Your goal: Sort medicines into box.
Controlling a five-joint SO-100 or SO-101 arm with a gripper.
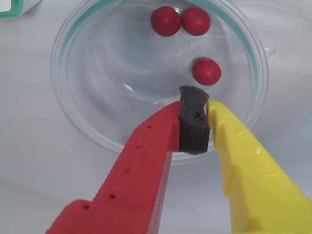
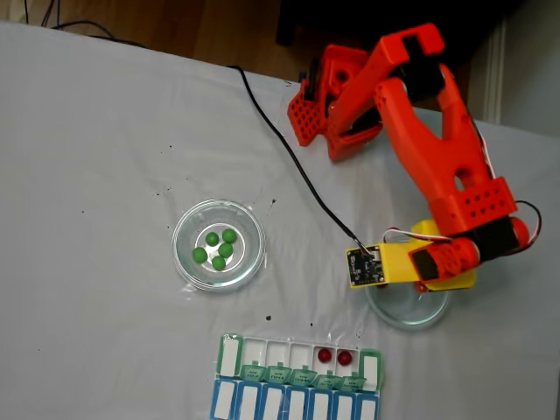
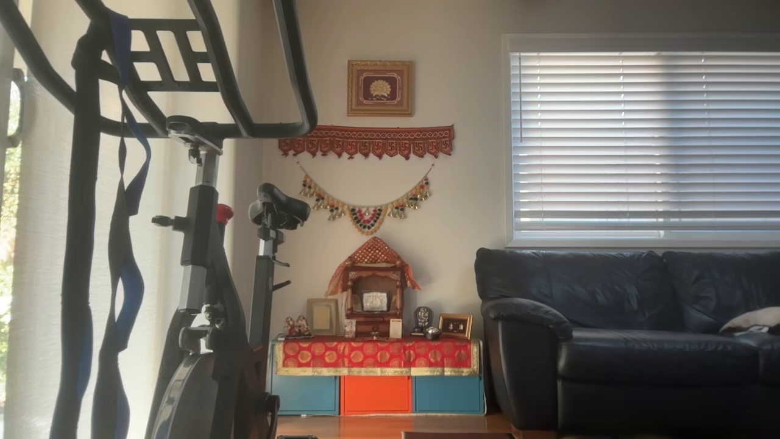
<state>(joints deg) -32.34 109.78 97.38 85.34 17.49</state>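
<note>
Your gripper (image 1: 195, 109) hangs over the near rim of the clear glass dish (image 1: 78, 117) in the wrist view, and its red and yellow jaws are closed almost together on nothing but the dark foam pad (image 1: 193, 127) wedged between them. No ball is in its hold.

The relation to mind is this: the nearest red ball (image 1: 206, 71) lies just beyond the fingertips and a touch to the right in the wrist view, apart from the pad, not touching it. Two more red balls (image 1: 180, 21) sit side by side, touching, at the far side of the dish.

In the fixed view, the pill organiser (image 2: 302, 378) lies near the bottom edge, just left of and below the dish under your gripper. Two red balls (image 2: 334, 356) already rest in compartments towards its right end. The five green balls (image 2: 217, 248) wait in a second dish (image 2: 249, 262) well to the left.

By my reading, you need to part the jaws before reaching forward, or the closed tips will likely push the ball away across the glass.
</note>
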